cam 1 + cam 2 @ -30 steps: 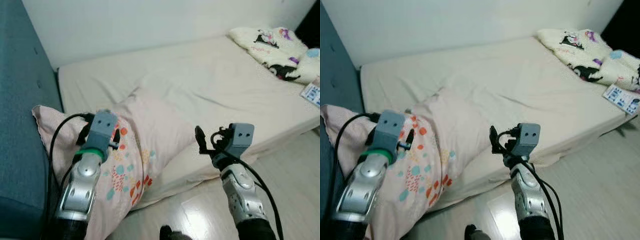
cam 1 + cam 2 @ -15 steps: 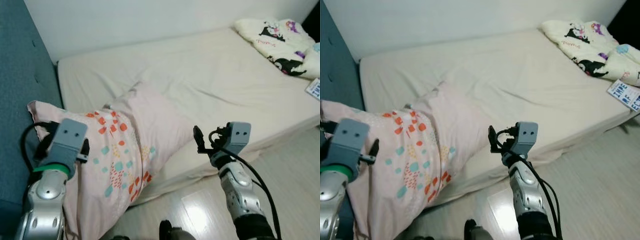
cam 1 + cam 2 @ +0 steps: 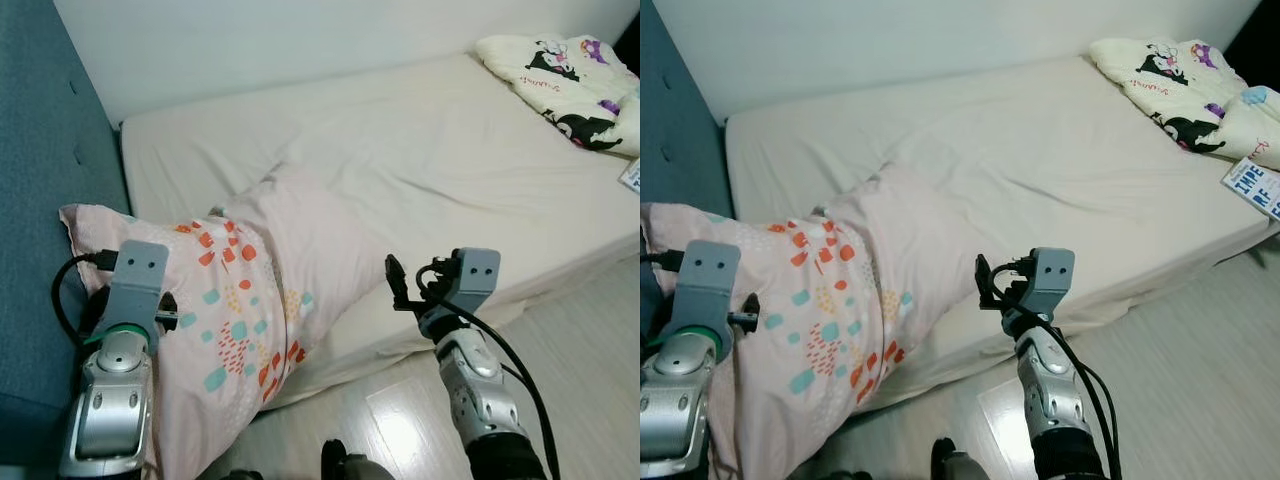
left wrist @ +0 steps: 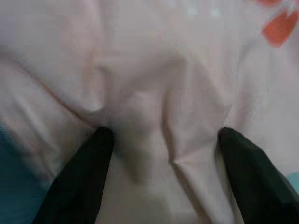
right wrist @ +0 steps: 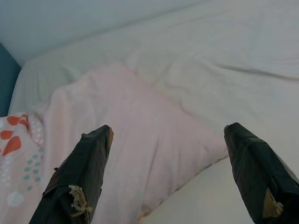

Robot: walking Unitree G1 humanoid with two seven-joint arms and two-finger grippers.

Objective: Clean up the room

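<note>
Looking down through the left eye view, the left end effector (image 3: 160,305) now sits low against the near end of the pillow (image 3: 250,300), having dropped back from where it reached higher over the patterned cover a second ago; the pillow lies much as it did, slumped off the bed (image 3: 400,150) edge toward the blue headboard (image 3: 50,200), its printed end hanging to the floor (image 3: 590,340). The right eye view shows the right end effector (image 3: 985,285) held in the air just beside the pillow's plain end, barely shifted. In the left wrist view its fingers (image 4: 79,177) are spread, pressed into wrinkled pink fabric but pinching nothing. In the right wrist view the fingers (image 5: 79,172) are likewise spread wide above the pillow, apart from it. My reading: a two-handed lift is being set up, with no grasp made yet.
</note>
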